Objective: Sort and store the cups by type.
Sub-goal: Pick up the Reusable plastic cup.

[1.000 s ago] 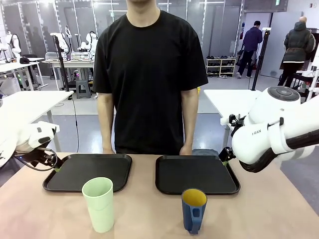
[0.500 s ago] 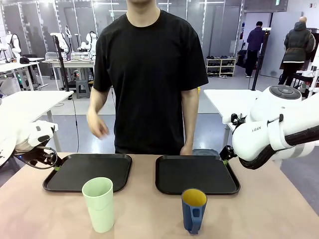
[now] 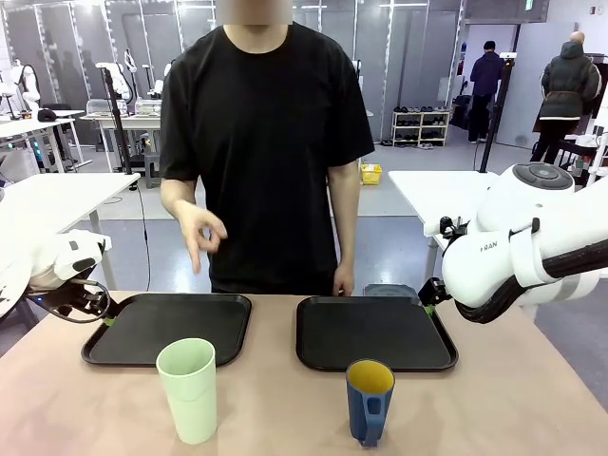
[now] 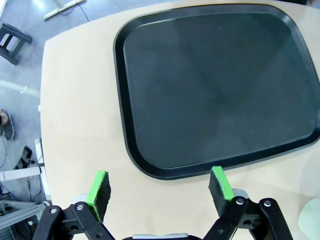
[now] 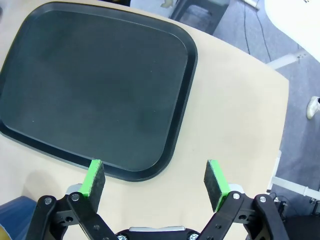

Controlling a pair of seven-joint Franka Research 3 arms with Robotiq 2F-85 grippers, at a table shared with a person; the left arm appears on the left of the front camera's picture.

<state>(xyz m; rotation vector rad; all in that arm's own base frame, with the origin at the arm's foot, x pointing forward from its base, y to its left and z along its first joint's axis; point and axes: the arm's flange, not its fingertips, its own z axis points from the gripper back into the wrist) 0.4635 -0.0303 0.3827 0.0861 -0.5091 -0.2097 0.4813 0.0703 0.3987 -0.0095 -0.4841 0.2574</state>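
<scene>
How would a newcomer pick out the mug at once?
On the table's near edge, in front of the right-hand black tray, stands the mug. Unlike the taller pale green tumbler to its left, it is dark blue, yellow inside, with a handle.

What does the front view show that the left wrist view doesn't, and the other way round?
Front view: a person across the table, a blue mug and the right tray. Left wrist view: the left end effector seen from behind, jaws open. Both: the left tray, with nothing on it, and the table.
</scene>
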